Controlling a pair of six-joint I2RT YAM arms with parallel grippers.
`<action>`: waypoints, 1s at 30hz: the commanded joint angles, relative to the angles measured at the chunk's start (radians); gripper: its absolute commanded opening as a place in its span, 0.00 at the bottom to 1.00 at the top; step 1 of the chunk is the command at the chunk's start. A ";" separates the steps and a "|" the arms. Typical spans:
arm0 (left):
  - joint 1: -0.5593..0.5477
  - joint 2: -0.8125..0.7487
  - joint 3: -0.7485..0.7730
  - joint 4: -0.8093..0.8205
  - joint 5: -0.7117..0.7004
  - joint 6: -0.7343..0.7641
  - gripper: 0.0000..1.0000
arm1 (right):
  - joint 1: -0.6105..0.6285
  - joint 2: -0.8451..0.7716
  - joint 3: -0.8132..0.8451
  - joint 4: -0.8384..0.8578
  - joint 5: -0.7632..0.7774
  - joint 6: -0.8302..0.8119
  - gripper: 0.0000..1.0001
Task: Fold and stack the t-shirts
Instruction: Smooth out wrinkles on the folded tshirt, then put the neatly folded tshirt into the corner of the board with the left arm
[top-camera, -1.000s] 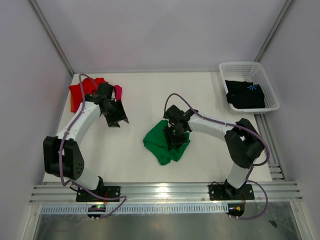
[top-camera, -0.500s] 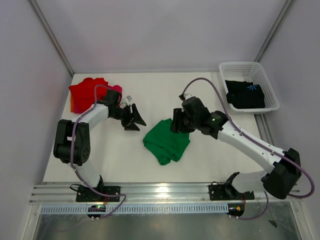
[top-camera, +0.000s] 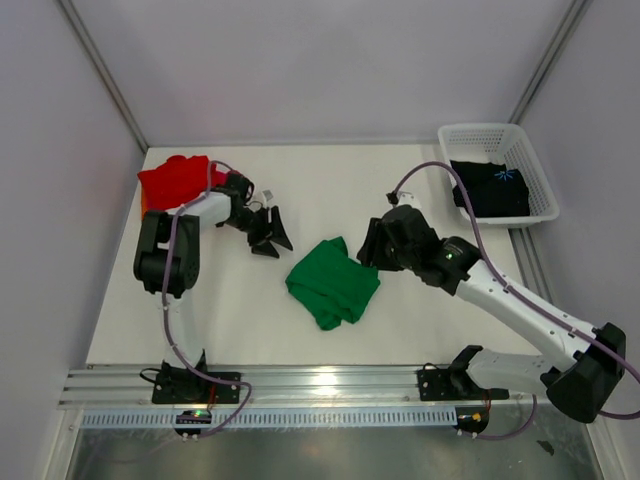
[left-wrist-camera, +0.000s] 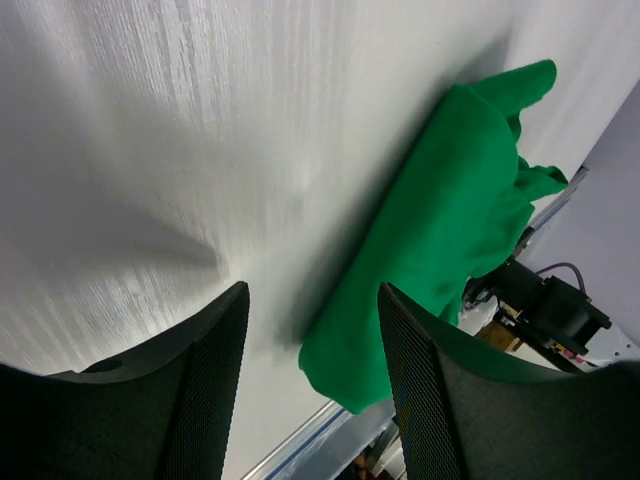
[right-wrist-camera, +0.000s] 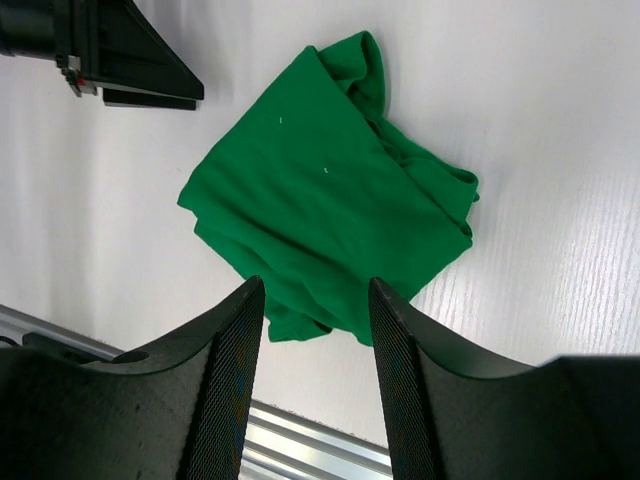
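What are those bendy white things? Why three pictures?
Those are robot arms: a left arm and a right arm. Each ends in a two-fingered tool for grabbing. One picture looks down from above; the other two come from small cameras on the wrists. On the white table lies a crumpled green t-shirt, with a red t-shirt in the far left corner and a black t-shirt in the white basket. The left tool and the right tool are open and hold nothing.

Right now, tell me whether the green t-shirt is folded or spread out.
Folded, loosely: the green t-shirt lies in a compact layered bundle with one bunched, rumpled edge, no sleeves spread flat.
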 joint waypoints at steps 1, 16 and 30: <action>0.001 0.050 0.027 0.019 0.037 0.007 0.57 | 0.001 -0.054 0.000 0.007 0.065 0.022 0.51; -0.008 0.087 -0.069 0.302 0.221 -0.164 0.58 | 0.001 0.002 0.000 0.028 0.043 -0.016 0.51; -0.120 0.142 -0.034 0.294 0.242 -0.196 0.59 | -0.001 0.076 0.003 0.078 0.016 -0.028 0.51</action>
